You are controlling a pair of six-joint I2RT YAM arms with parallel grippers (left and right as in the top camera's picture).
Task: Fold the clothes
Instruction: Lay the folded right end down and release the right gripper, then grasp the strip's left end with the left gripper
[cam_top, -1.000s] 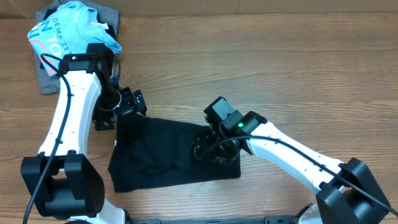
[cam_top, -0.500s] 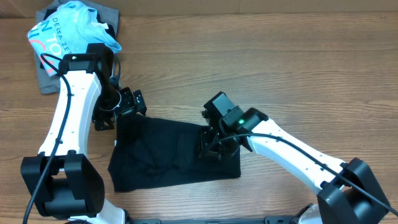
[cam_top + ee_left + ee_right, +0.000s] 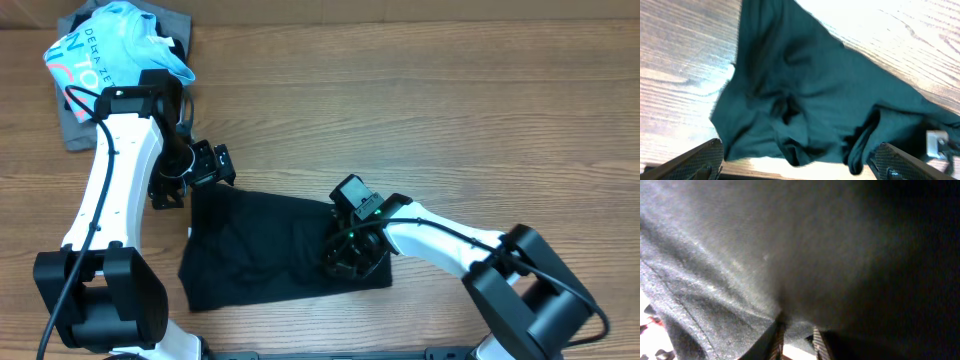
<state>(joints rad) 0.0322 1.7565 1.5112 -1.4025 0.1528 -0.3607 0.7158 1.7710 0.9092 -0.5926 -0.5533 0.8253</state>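
Observation:
The clothes (image 3: 260, 245), a black T-shirt, lie bunched in a rough rectangle on the wooden table (image 3: 450, 120) near the front. My left gripper (image 3: 195, 170) hovers over the shirt's back left corner. In the left wrist view it (image 3: 797, 160) stands wide open with wrinkled fabric (image 3: 815, 90) below and nothing between the fingers. My right gripper (image 3: 345, 262) is pressed down into the shirt's right part. In the right wrist view its narrow jaws (image 3: 797, 335) are opening against the dark fabric (image 3: 765, 245), which fills the view.
A light blue shirt printed DELTA ZETA (image 3: 115, 50) lies on a grey garment (image 3: 80, 125) at the back left corner, just behind the left arm. Bare wood stretches across the back and right.
My right gripper has closed from wide to narrow at the fabric and slid toward the shirt's front right, its arm swinging lower. The left arm has not moved.

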